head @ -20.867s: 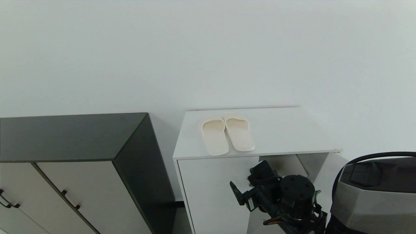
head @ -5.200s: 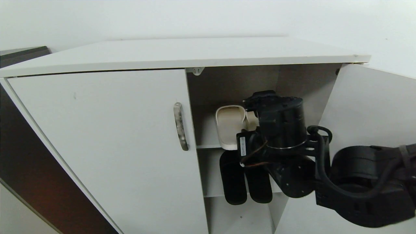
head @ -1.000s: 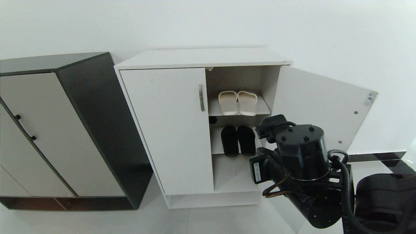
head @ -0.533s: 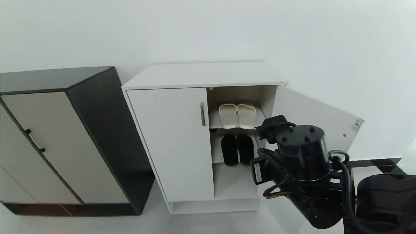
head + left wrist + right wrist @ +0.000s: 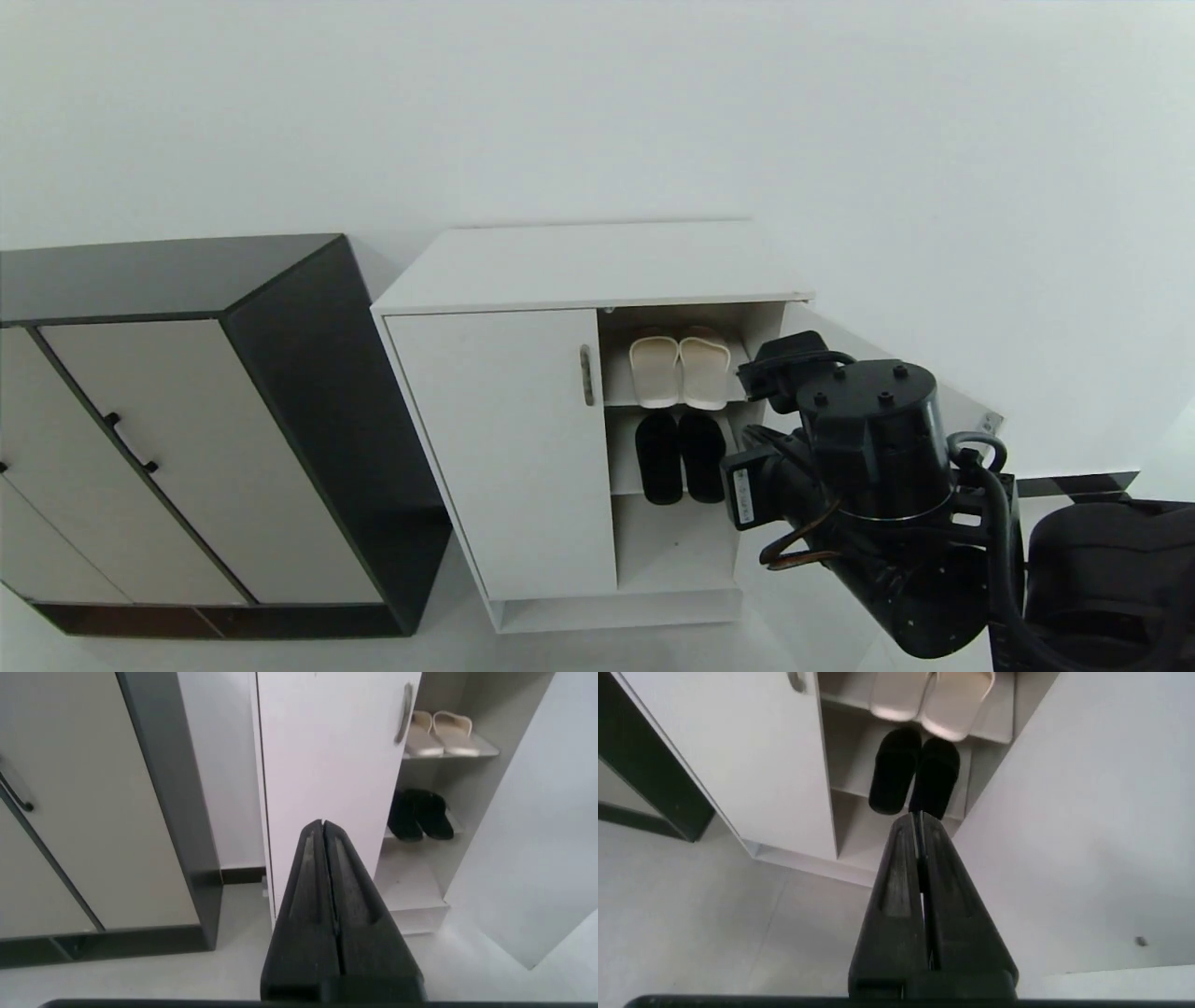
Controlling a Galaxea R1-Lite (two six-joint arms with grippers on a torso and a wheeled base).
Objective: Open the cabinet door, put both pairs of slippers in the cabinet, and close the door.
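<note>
The white two-door cabinet (image 5: 504,448) was found with its right-hand door (image 5: 1083,812) swung wide open. The pair of cream open-toed slippers (image 5: 680,371) was set on the upper shelf and the pair of black slippers (image 5: 680,457) on the middle shelf. Only the closing was judged left. The left tool (image 5: 322,826) and right tool (image 5: 917,817) were held pressed together, empty, before the cabinet.

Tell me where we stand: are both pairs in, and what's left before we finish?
Done: the cabinet door is open, the white slippers sit on the upper shelf and the black slippers on the lower shelf. In hand: nothing; the left gripper and right gripper are both shut and empty, clear of the cabinet. Left: swing the door closed.
</note>
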